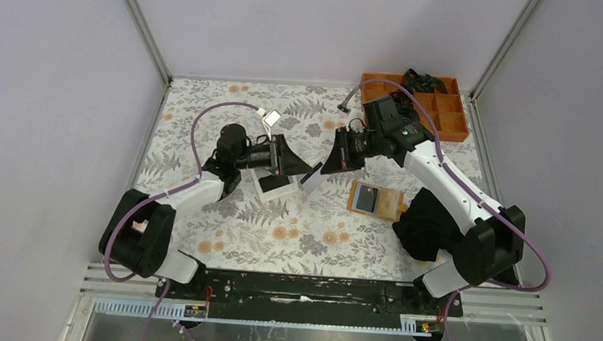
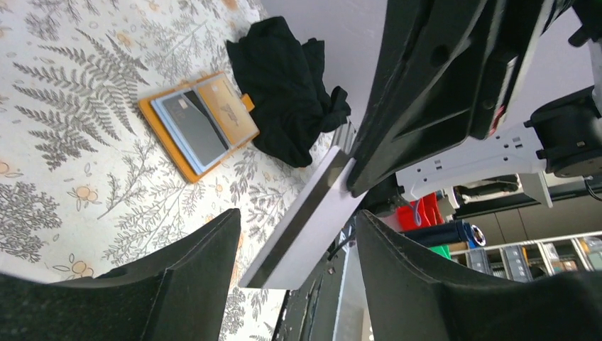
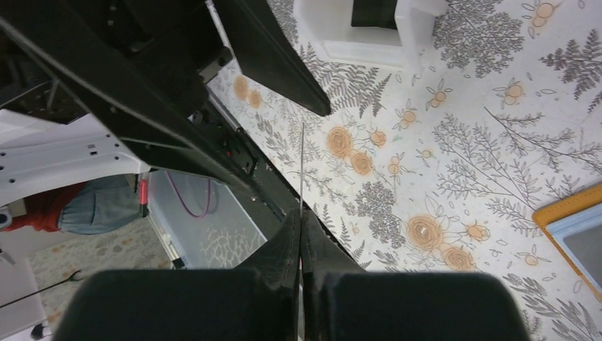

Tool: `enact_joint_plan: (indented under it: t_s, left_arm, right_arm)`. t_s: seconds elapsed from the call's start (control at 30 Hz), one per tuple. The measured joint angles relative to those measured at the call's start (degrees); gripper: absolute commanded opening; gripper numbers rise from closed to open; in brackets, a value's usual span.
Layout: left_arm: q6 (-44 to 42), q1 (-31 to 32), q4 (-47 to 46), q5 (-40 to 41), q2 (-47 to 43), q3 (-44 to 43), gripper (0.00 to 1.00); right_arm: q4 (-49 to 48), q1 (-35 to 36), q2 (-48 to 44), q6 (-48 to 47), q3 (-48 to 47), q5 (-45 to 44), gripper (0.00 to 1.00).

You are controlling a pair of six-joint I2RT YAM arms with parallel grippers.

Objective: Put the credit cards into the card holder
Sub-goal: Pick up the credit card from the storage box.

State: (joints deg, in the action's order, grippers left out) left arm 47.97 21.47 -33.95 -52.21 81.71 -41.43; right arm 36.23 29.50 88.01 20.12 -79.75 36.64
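Nearest, flat on table (image 1: 229, 134) beside black cloth (image 2: 284, 85): open card holder (image 1: 377, 200), dark card (image 2: 197, 129) showing inside. Further on, mid-air handover — pale credit card (image 1: 311, 177) clenched in right gripper (image 1: 330, 164), left gripper (image 1: 298, 169) spread either side, not gripping. Long axis running from right grip into left's gap. Next, probably: close left, release right.

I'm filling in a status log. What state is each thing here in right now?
right hand: shut on the pale card, holding it in the air.
left hand: open, straddling that card without touching it.
card holder: lying flat and open, the dark card on top inside.
black cloth: crumpled beside the holder.
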Motion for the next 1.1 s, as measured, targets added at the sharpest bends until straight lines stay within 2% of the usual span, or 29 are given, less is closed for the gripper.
enact_joint_plan:
  t_s: [0.17, 0.43, 0.6, 0.73, 0.8, 1.0, 1.1]
  left_arm:
    - [0.55, 0.00, -1.20, -2.51, 1.68, 0.33, 0.64]
    - [3.78, -0.04, -6.49, -5.81, 3.78, 0.83, 0.35]
    - [6.32, -0.11, -10.34, -7.78, 5.25, 0.90, 0.22]
    - [8.66, -0.39, -13.66, -8.79, 6.12, 0.98, 0.01]
    - [9.88, -0.48, -15.41, -9.03, 6.40, 1.05, 0.00]
    - [14.93, -0.52, -21.70, -9.14, 8.00, 1.40, 0.00]
    - [17.27, -0.52, -24.85, -8.85, 9.09, 1.84, 0.00]
  right_arm:
    - [-0.87, -0.79, 0.00, 0.52, 0.00, 3.98, 0.00]
    - [-1.03, -1.14, 1.20, 0.68, 0.00, 8.07, 0.00]
    - [-0.94, -1.95, 2.82, 0.66, 0.02, 9.77, 0.00]
    - [-0.87, -3.02, 3.52, 0.61, 0.00, 11.13, 0.00]
    - [-0.87, -3.63, 3.85, 0.63, 0.00, 11.72, 0.01]
    - [-1.46, -4.76, 4.37, 0.83, -0.13, 13.22, 0.48]
    - [-2.14, -5.29, 4.44, 1.31, -0.37, 12.33, 0.59]
